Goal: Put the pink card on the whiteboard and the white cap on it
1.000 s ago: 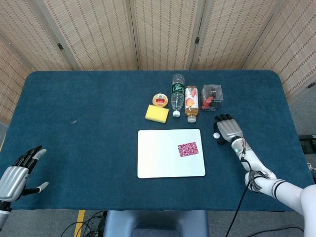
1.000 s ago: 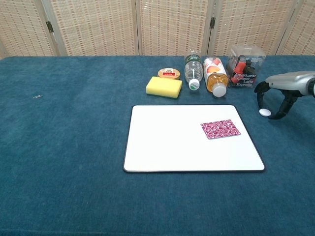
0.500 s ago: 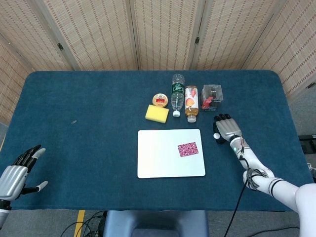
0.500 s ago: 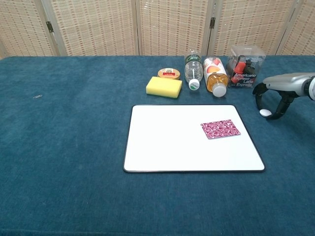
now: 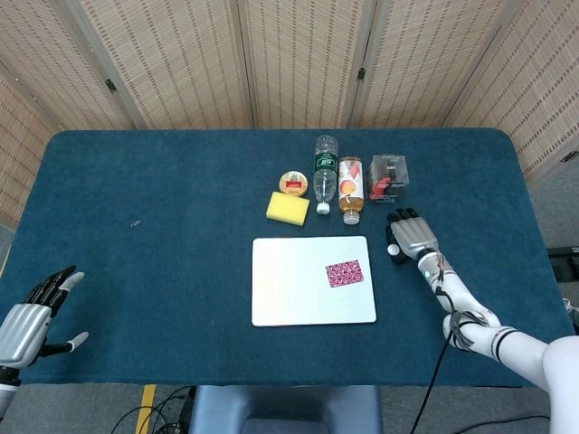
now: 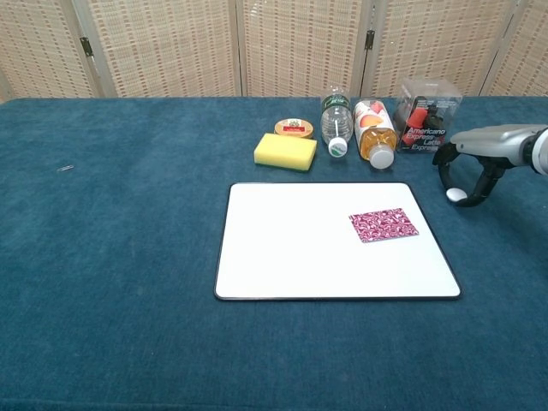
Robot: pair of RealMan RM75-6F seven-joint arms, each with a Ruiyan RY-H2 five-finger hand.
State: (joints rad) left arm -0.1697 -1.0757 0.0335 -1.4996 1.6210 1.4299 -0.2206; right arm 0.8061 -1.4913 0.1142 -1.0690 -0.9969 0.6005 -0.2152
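Observation:
The pink patterned card [image 5: 344, 273] [image 6: 383, 225] lies flat on the right part of the whiteboard [image 5: 298, 289] [image 6: 291, 248]. On the blue cloth just right of the board sits the small white cap [image 5: 392, 250] [image 6: 456, 195]. My right hand [image 5: 410, 237] [image 6: 479, 163] arches over the cap, with the thumb and fingers closed in on either side of it, pinching it against the table. At the near left table edge my left hand [image 5: 32, 321] hovers open with nothing in it; the chest view does not show it.
Behind the board stand a yellow sponge [image 6: 285, 151], a small round tin [image 6: 294, 128], a lying water bottle [image 6: 336, 120], a lying juice bottle [image 6: 374, 128] and a clear box [image 6: 426, 115] close to my right hand. A tiny clip [image 6: 65, 168] lies far left.
My right hand has crept left toward the board while its thumb and fingers narrowed around the white cap, which shifted slightly left with them. The left hand barely moved.

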